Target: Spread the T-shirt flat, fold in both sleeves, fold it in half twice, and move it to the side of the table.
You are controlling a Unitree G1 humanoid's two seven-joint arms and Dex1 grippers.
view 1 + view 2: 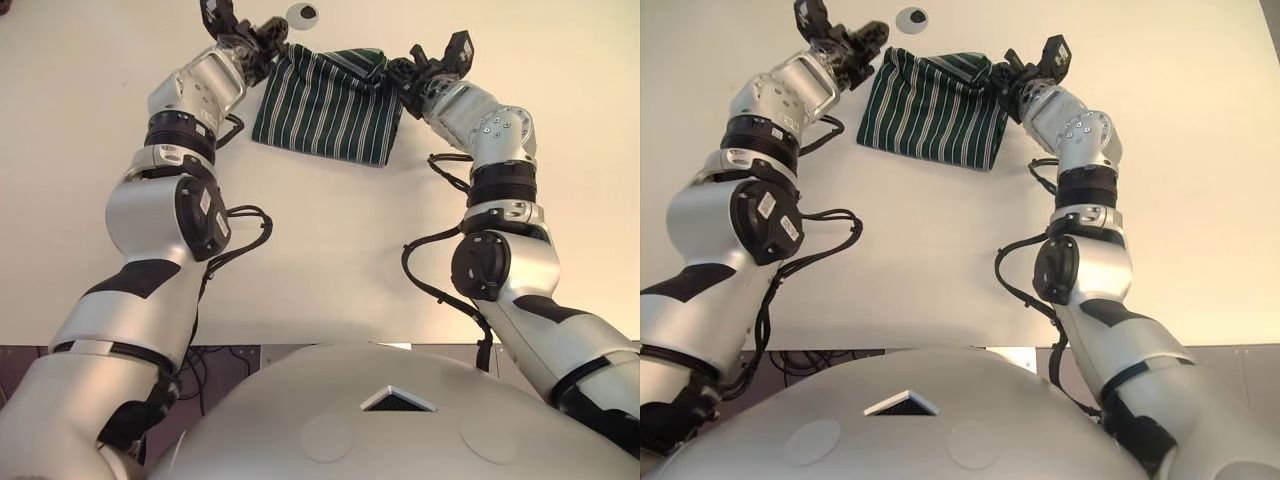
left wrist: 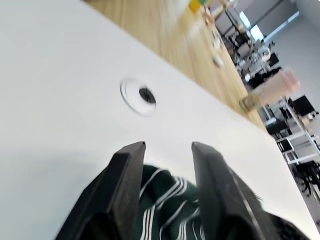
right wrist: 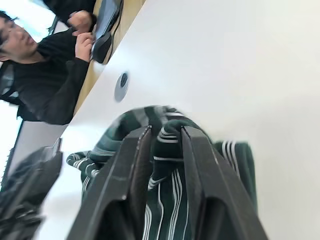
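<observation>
- Here, the right hand [image 3: 166, 131] is clamped tight on a raised fold of the dark green, white-striped fabric T-shirt [image 1: 330, 110], at the garment's 2 o'clock corner.
- The left hand [image 2: 167, 146] is partly open, at the 10 o'clock corner.
- The T-shirt lies folded in a compact rectangle toward 12 o'clock on the plain white worktop [image 1: 330, 230].
- A small round cable hole [image 1: 302, 14] sits just beyond it at 11 o'clock.

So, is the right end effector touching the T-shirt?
Touching. The right wrist view shows a bunched fold of the T-shirt pinched between the two fingers of the right end effector.
</observation>
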